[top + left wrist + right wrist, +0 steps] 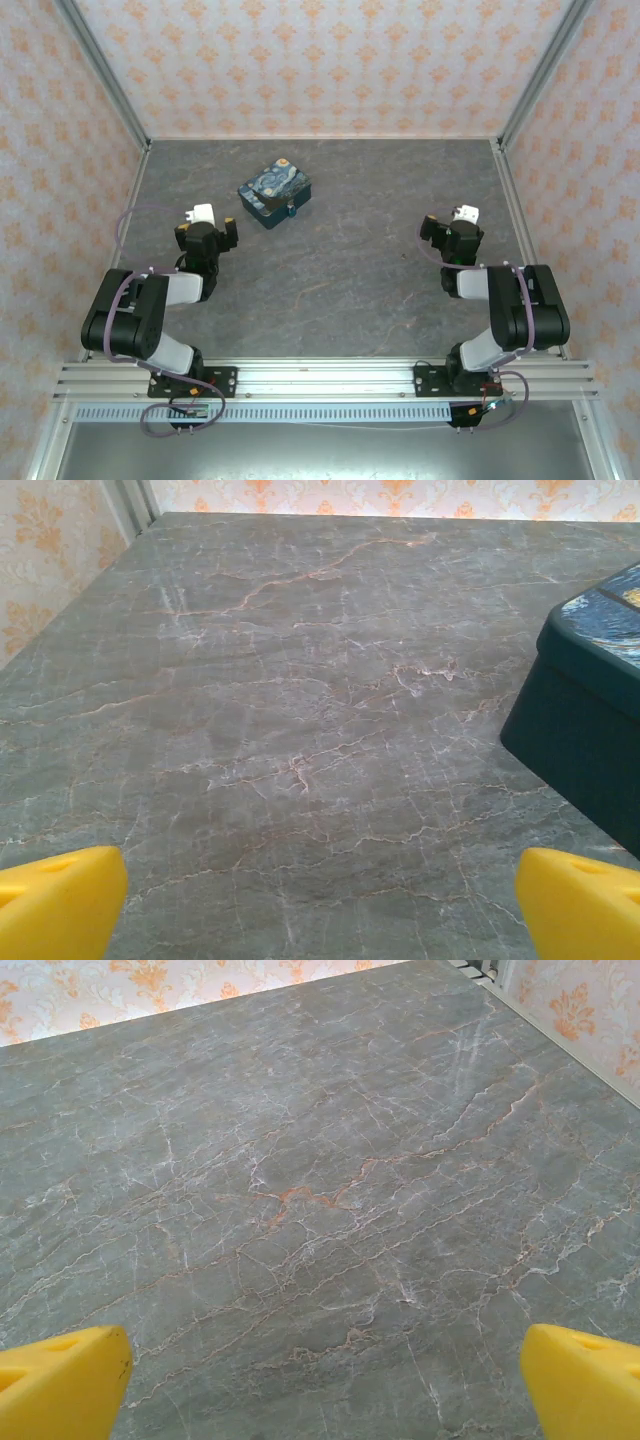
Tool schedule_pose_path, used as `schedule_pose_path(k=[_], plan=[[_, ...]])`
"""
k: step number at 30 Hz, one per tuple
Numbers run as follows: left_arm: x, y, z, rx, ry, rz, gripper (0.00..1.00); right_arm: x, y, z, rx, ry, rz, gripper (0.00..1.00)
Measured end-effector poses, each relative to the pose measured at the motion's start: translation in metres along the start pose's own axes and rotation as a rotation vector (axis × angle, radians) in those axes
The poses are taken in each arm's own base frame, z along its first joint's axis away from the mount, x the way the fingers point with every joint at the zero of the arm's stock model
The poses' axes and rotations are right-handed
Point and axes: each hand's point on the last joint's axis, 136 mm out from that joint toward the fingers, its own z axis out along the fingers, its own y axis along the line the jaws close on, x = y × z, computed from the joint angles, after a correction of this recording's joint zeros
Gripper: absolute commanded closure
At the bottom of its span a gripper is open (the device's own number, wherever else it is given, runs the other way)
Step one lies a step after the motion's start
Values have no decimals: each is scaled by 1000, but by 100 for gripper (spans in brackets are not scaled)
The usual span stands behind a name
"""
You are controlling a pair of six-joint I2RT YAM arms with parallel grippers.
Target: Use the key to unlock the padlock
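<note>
Orange wallpaper all round, grey marbled table in the middle. The padlock is that tiny blue thing right against the near side of the painted box, off to the right of the left end effector. That one and the right end effector are both spread wide, holding nothing. I'm guessing the lock is light, hard and slick, so pinch the flat body sides.

I log bright, even overhead light; faint shadows on the grey marbled desk; wrist views slightly soft, mild sheen far off.
</note>
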Motion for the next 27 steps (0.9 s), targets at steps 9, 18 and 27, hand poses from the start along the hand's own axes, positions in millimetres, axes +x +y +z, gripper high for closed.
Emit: schedule_pose_path(k=[9, 18, 27], plan=[[0, -1, 0, 8, 0, 4, 0, 0, 0, 0, 0, 0, 0, 1], [0, -3, 0, 17, 1, 4, 0, 0, 0, 0, 0, 0, 0, 1], [0, -3, -1, 20, 3, 4, 0, 1, -1, -1, 4, 10, -1, 1]])
